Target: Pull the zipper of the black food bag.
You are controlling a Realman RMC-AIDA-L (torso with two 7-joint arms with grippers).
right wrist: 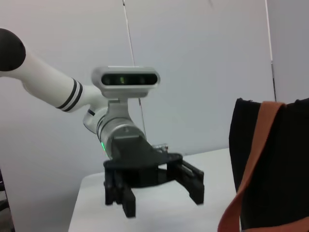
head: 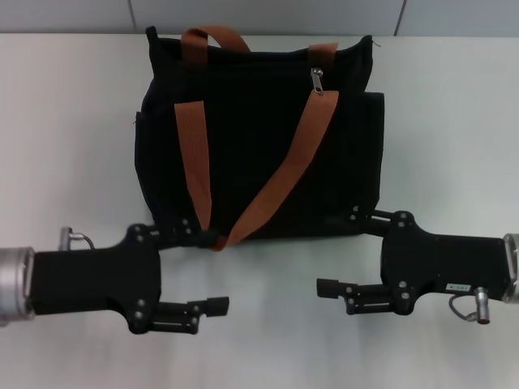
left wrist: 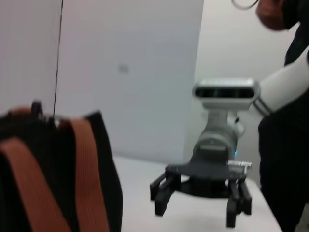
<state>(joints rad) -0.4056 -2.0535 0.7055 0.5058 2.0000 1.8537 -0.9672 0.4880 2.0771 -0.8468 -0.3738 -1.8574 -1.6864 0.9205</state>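
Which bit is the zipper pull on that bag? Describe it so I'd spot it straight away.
Find the black bag in the middle of the white table, beyond both arms. Look along its top edge, towards the right, where an orange-brown strap meets the rim. The zipper pull hangs there: a small silver metal tab, the only shiny thing on the black fabric.

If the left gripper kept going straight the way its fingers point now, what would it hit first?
Probably the right gripper. The left gripper points across the table toward it, fingers open, with bare tabletop between; the black food bag sits off that line.
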